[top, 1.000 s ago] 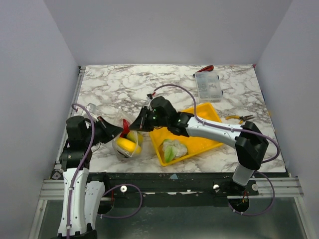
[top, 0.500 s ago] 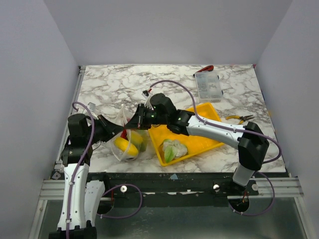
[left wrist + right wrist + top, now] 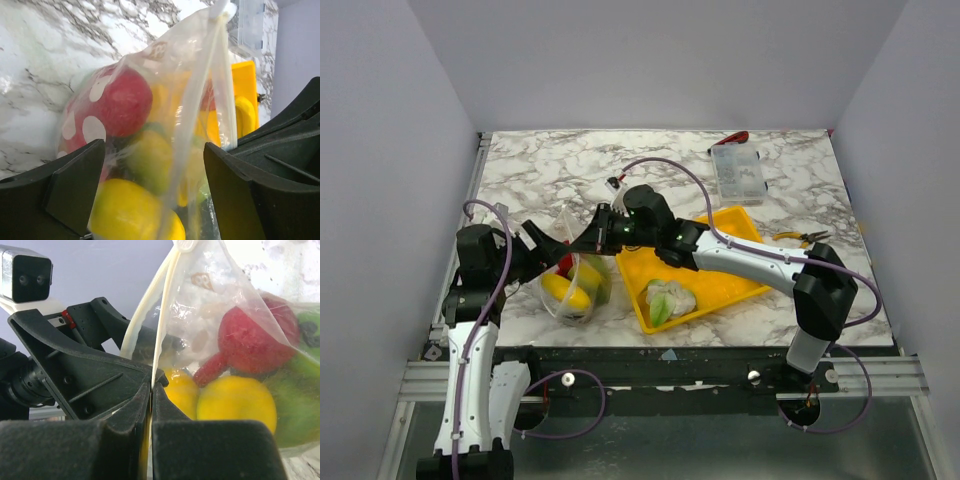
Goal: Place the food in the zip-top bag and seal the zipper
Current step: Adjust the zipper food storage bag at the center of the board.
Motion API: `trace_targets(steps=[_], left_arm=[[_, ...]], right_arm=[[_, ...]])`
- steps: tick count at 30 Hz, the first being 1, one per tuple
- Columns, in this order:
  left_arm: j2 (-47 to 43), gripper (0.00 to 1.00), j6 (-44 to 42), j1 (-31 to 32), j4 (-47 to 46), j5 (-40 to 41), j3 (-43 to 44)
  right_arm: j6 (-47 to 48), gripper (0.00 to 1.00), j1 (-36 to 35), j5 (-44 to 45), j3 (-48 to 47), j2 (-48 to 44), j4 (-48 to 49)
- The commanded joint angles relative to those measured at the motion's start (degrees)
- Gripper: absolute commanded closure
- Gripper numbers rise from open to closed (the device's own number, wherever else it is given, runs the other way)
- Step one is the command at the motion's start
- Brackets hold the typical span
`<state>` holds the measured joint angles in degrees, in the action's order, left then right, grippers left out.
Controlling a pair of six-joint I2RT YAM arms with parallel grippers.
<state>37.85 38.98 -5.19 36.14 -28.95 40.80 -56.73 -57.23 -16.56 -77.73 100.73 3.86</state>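
Note:
The zip-top bag (image 3: pixel 576 288) hangs low over the marble, holding a red pepper (image 3: pixel 255 342), a yellow piece (image 3: pixel 235 405) and green food (image 3: pixel 300 407). My right gripper (image 3: pixel 592 240) is shut on the zipper (image 3: pixel 159 347) at the bag's upper edge and holds the bag up. My left gripper (image 3: pixel 550 248) stands open just left of the bag. In the left wrist view the bag (image 3: pixel 165 100) fills the gap between its fingers (image 3: pixel 65 185) without being pinched. A white and green cauliflower (image 3: pixel 667 298) lies in the yellow tray.
The yellow tray (image 3: pixel 720 262) sits right of the bag, under my right forearm. A clear compartment box (image 3: pixel 735 170) and a red-handled tool (image 3: pixel 732 138) lie at the back right. Yellow-handled pliers (image 3: pixel 800 238) rest beside the tray.
My left gripper has opened and let go of the bag's edge. The bag has sagged and swung slightly left, and the right gripper still pinches the zipper.

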Motion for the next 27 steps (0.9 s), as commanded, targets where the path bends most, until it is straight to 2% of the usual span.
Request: trace_targets(steps=[1,9,13,16,21,24,27], left_arm=[[0.2,0.17,-1.5,1.1,-5.7,1.0,6.9],[2.8,0.19,-0.9,1.4,-5.9,2.1,8.5],[3.3,0.26,0.2,1.5,-5.4,2.4,8.8],[2.9,0.24,0.9,1.5,-6.5,3.0,7.8],[5.9,0.25,1.0,2.3,-8.1,4.1,8.1],[7.7,0.33,-0.9,4.3,-8.4,5.3,8.9],[8.5,0.41,-3.6,8.2,-7.8,9.9,9.5]], right_arm=[[1.3,0.96,-1.4,-2.2,-0.1,2.1,-0.8],[2.9,0.95,-1.4,-2.1,-0.2,2.3,-1.4],[4.3,0.94,-1.4,-1.7,0.2,2.0,-2.2],[5.9,0.91,-1.7,-1.3,0.1,1.6,-2.5],[7.2,0.91,-2.5,-0.9,-2.0,3.2,-3.5],[7.2,0.91,-2.5,-0.5,-2.5,3.6,-3.5],[7.5,0.91,-2.5,-0.2,-3.3,3.6,-3.7]])
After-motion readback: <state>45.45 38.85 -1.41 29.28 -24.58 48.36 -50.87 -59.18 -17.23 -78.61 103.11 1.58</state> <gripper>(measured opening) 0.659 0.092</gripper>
